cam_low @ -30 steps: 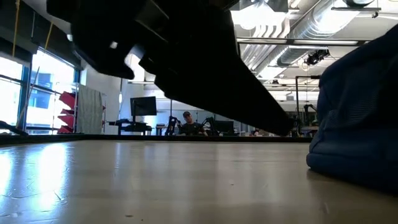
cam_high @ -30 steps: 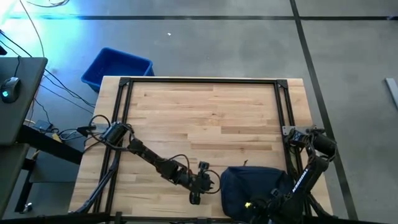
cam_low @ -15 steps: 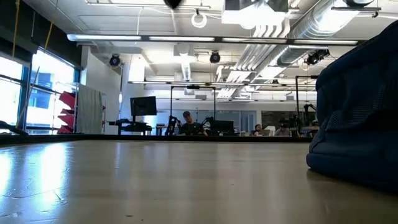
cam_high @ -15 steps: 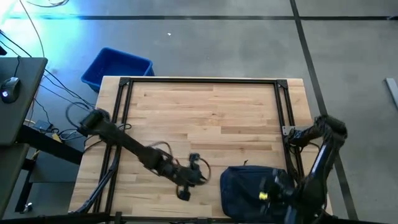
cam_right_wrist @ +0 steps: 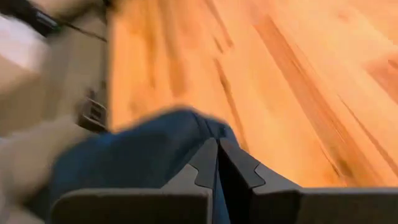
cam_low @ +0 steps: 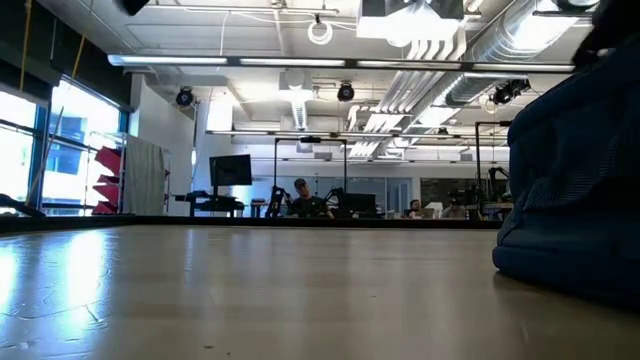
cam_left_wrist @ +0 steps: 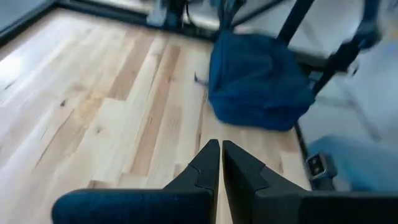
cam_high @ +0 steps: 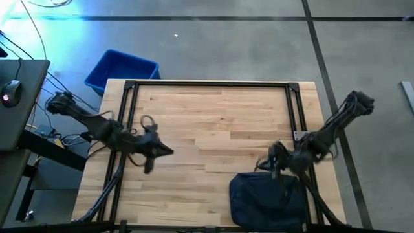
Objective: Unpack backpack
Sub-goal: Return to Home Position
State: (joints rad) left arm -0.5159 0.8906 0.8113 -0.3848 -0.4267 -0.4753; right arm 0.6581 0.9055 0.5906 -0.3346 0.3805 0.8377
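Note:
The dark navy backpack (cam_high: 268,197) lies on its side at the table's near edge, right of centre. It fills the right side of the low view (cam_low: 580,190) and shows far off in the left wrist view (cam_left_wrist: 258,81). My left gripper (cam_high: 158,150) (cam_left_wrist: 221,155) is shut and hangs over bare wood in the table's left half, well clear of the bag. My right gripper (cam_high: 265,163) (cam_right_wrist: 217,152) is shut just above the backpack's far edge (cam_right_wrist: 143,149). I cannot see it touching the fabric.
A bright-blue plastic bin (cam_high: 121,70) stands on the floor beyond the table's far left corner. Black frame rails (cam_high: 129,116) run along the table's left, right and far sides. A desk with a mouse (cam_high: 8,98) sits left. The table's middle (cam_high: 213,123) is bare wood.
My left arm has swung from beside the backpack at the near edge toward the table's left and far side, rising out of the low view. My right arm has drawn back from the near edge, its gripper moving over the bag to its far edge. The backpack has stayed put.

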